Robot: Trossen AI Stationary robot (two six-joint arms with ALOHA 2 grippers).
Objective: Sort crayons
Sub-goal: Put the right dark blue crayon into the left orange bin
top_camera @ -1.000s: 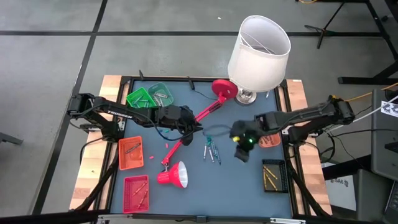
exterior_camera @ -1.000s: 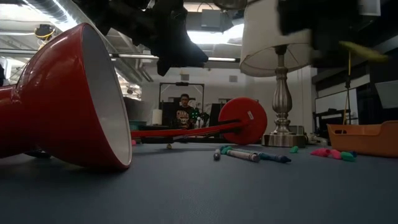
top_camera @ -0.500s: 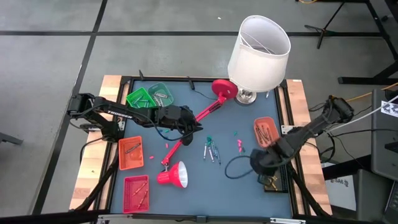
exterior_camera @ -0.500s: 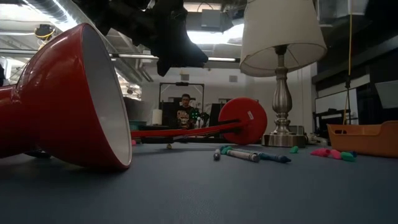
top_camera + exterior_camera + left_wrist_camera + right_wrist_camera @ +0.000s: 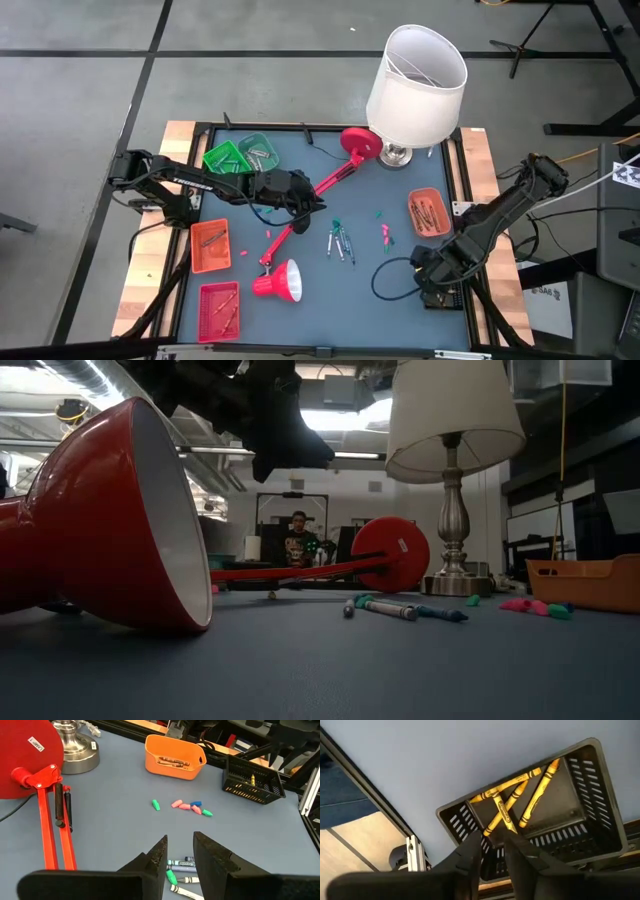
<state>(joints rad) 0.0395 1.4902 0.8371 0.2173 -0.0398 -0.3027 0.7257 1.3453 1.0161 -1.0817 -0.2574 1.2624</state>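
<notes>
Loose crayons (image 5: 340, 242) lie mid-table, with short pink and teal pieces (image 5: 385, 235) to their right; both also show in the left wrist view (image 5: 189, 806) and the low view (image 5: 400, 610). My left gripper (image 5: 180, 851) is open and empty, hovering above the red lamp arm (image 5: 322, 190) left of the crayons. My right gripper (image 5: 492, 842) hangs over the black basket (image 5: 442, 290) at the near right, which holds yellow crayons (image 5: 535, 795). It is part open. My right gripper has nothing between its two fingertips, coming from above and pointing down into the black basket. A crayon below slants away across the other yellow crayons. Whether its far end rests on them I cannot tell.
A red desk lamp lies on the table: shade (image 5: 280, 283), base (image 5: 360, 143). A white-shaded lamp (image 5: 415, 75) stands at the far right. An orange bin (image 5: 428, 212), red bins (image 5: 210, 245) and green bins (image 5: 235, 155) hold crayons. A black cable (image 5: 385, 280) loops near the basket. A person (image 5: 297, 540) sits beyond the table.
My right gripper has gone from the table's middle toward the near right corner, carrying the yellow crayon, and now stands over the black basket. The black cable loop has trailed along with it.
</notes>
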